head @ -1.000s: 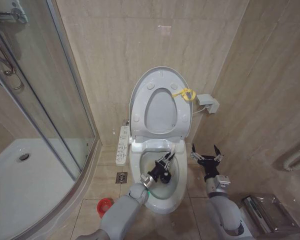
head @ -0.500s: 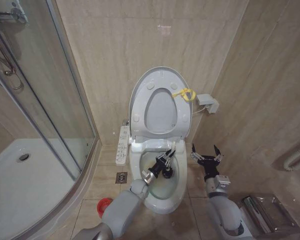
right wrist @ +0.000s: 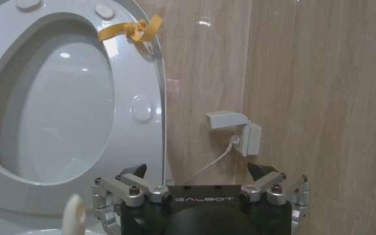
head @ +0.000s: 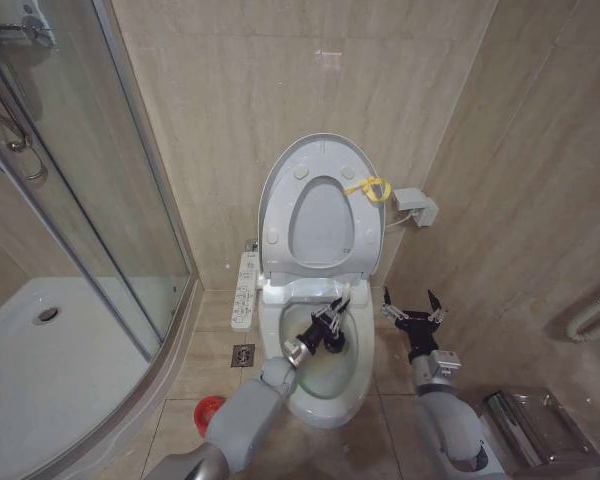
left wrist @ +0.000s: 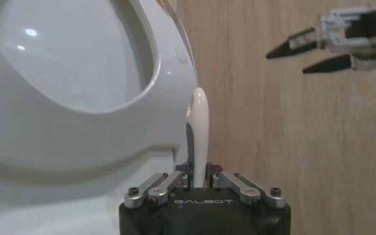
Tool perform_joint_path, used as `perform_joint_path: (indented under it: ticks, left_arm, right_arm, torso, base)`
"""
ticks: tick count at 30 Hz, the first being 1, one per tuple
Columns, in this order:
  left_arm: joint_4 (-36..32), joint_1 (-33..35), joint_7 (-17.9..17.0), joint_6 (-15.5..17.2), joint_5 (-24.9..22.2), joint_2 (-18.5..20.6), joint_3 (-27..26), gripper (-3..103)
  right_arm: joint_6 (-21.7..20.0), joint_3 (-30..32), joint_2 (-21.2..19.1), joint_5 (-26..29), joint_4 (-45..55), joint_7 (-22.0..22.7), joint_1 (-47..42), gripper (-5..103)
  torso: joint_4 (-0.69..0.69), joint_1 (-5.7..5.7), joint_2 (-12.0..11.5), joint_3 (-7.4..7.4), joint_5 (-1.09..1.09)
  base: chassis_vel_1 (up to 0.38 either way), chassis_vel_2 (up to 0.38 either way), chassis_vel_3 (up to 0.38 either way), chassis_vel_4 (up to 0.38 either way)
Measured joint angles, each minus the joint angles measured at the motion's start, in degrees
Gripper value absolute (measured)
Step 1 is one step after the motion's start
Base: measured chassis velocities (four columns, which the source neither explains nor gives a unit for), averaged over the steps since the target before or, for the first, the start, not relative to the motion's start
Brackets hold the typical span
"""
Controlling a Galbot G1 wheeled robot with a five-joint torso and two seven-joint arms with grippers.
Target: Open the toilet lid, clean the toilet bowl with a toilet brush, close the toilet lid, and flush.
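Scrubbing step: left gripper (head: 327,325) is clamping the thin white-handled toilet brush (left wrist: 197,139) inside the stained white ceramic toilet bowl (head: 352,385), beneath the raised glossy white oval toilet lid (head: 280,190), while right gripper (head: 411,308) is hovering wide open beside the bowl; next likely needs sweeping the remaining stains.

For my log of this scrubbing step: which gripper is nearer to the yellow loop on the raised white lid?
Right. The right gripper hovers open beside the bowl, below the yellow loop. The left gripper is lower, over the bowl, shut on the white brush handle.
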Motion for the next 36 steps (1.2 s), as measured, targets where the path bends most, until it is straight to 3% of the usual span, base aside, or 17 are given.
perform_joint_path:
  ticks: [23,29,36]
  left_arm:
    - [-1.6,-0.8,-0.6,0.5,-0.5,-1.0,-0.6,15]
    - [0.7,0.0,0.0,0.3,0.2,-0.9,-0.1,15]
    - [-0.4,-0.9,-0.3,0.3,0.0,-1.1,-0.2,15]
  right_arm:
    - [0.0,0.0,0.0,0.0,0.0,0.0,0.0,100]
    - [0.0,0.0,0.0,0.0,0.0,0.0,0.0,100]
    - [0.0,0.0,0.0,0.0,0.0,0.0,0.0,100]
  torso:
    - [-0.02,0.0,0.0,0.0,0.0]
    - [0.04,0.0,0.0,0.0,0.01]
    - [-0.01,0.0,0.0,0.0,0.0]
  base:
    - [0.0,0.0,0.0,0.0]
    - [0.0,0.0,0.0,0.0]
    - [0.0,0.0,0.0,0.0]
